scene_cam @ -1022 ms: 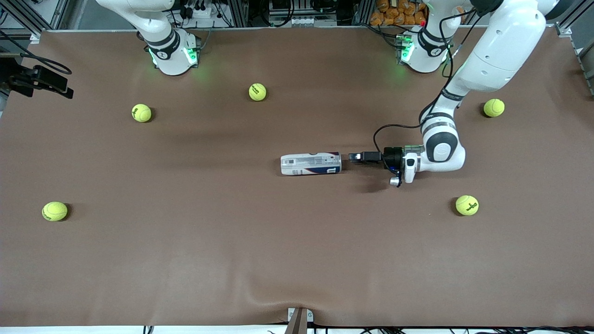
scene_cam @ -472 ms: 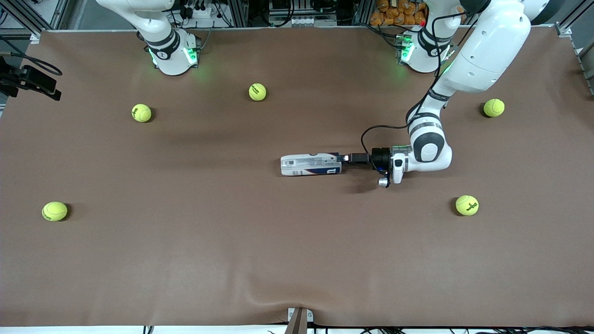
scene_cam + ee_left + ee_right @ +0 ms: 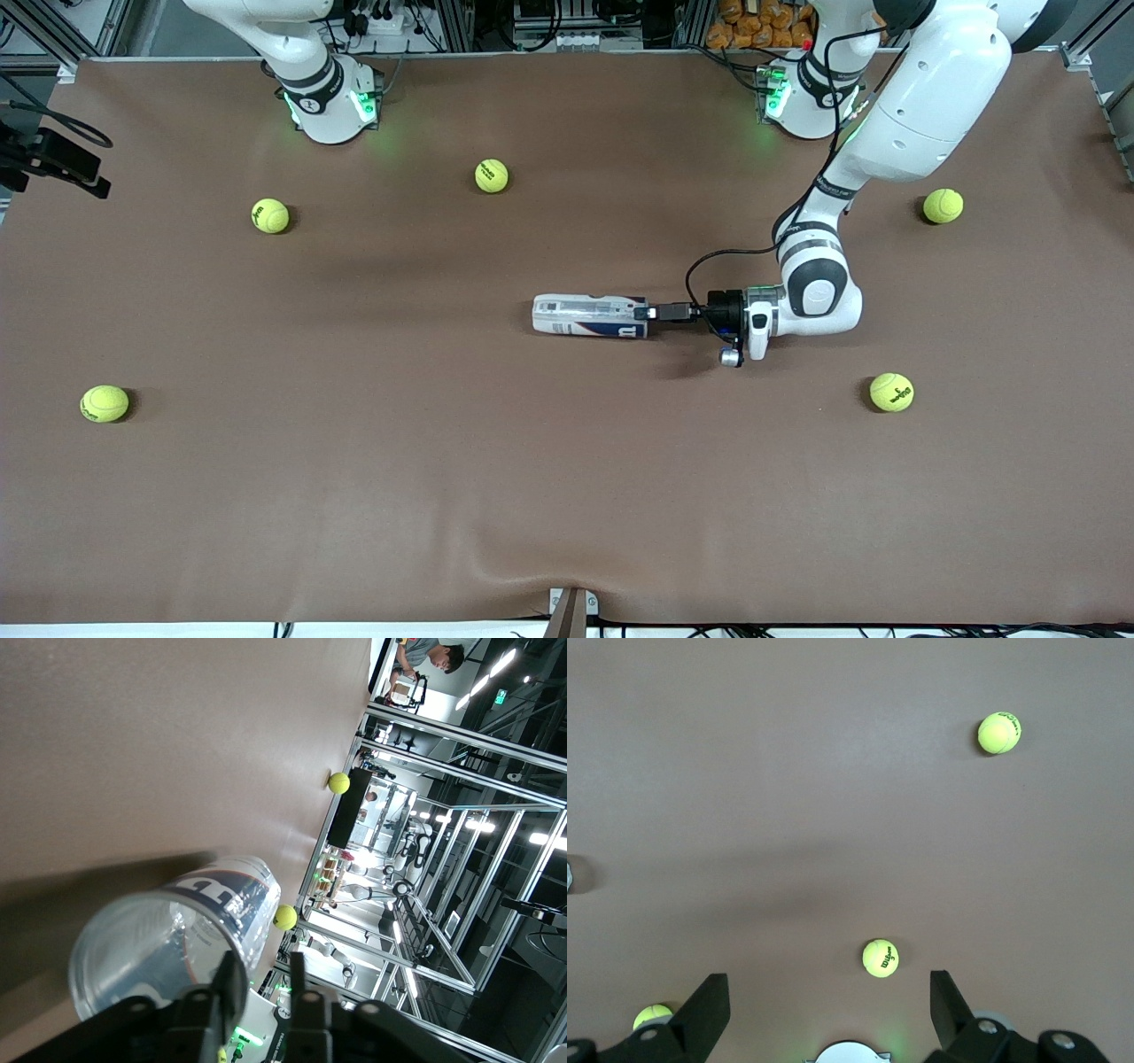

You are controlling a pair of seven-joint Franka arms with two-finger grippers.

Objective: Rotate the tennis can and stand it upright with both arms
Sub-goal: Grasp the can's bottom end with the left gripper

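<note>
So the slim clear-plastic tennis can with the white and dark-blue label (image 3: 590, 317) was lying on its side around the middle of the brown cloth-covered table (image 3: 443, 496), open end pointing toward the left arm's end of the table. A second earlier the black two-finger left gripper (image 3: 651, 312) sat just short of that end with its fingers spread wide. Since then it slid in and pinched down: in the left wrist view the two fingers (image 3: 229, 988) were close together with the can's clear rim wall caught between them, one finger inside the mouth, one outside. The can also nudged a little toward the right arm's end of the table as the gripper came in.

I'd say the grab was basically made, so the rotating part could start. A rim pinch on thin plastic looks a bit sketchy to me, it might flex or slip when swung.

The right gripper (image 3: 824, 1010) hung high above the table, fingers fully spread and holding nothing, waiting. Five yellow-green tennis balls were scattered about, the closest one (image 3: 891, 392) well apart from the can.
</note>
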